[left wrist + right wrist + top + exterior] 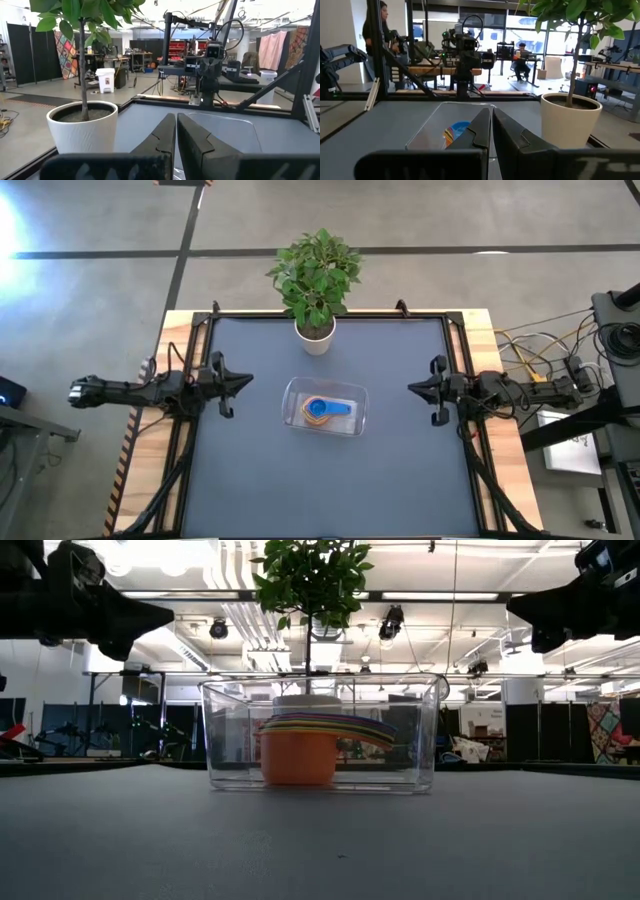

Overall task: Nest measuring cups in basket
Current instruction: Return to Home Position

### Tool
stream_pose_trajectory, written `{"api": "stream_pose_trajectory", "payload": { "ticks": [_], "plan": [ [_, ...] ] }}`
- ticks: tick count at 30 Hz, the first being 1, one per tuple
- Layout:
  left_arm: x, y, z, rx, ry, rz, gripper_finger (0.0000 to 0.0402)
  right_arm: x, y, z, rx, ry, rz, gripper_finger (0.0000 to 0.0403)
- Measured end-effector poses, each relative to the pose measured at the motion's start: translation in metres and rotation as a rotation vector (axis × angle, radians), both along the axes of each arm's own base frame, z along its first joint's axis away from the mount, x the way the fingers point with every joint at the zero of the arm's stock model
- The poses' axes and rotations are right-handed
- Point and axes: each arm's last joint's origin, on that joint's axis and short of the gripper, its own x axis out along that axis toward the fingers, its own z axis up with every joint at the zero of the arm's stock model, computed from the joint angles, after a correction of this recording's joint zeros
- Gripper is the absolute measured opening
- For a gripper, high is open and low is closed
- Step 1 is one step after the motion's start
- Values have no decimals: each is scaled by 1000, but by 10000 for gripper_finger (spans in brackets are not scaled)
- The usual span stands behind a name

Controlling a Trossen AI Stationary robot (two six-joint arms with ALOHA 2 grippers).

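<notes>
The clear basket [325, 406] stands on the middle of the dark table. Inside it the measuring cups [322, 410] sit nested in one stack, blue uppermost from above; the low view shows the orange cup [298, 756] at the bottom with coloured rims [330, 724] layered above it. My left gripper [250, 381] hovers shut at the table's left edge, pointing level toward the basket, well short of it. My right gripper [410, 388] hovers shut at the right edge, facing it the same way. Both hold nothing.
A white pot [315, 336] with a leafy plant [315, 272] stands at the table's far edge, just behind the basket. A black frame rail [330, 317] runs round the table. The near half of the table [330, 490] is bare. A person [375, 30] stands in the room beyond.
</notes>
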Motion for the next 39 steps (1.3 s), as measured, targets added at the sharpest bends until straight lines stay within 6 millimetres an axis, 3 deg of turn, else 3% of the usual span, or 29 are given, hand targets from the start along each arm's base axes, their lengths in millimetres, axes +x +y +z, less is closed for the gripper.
{"api": "stream_pose_trajectory", "payload": {
  "ticks": [39],
  "plan": [
    [1, 0, -1, 1, 17, 0, 0, 0, 0, 0, 0, 1, 0, 9]
  ]
}}
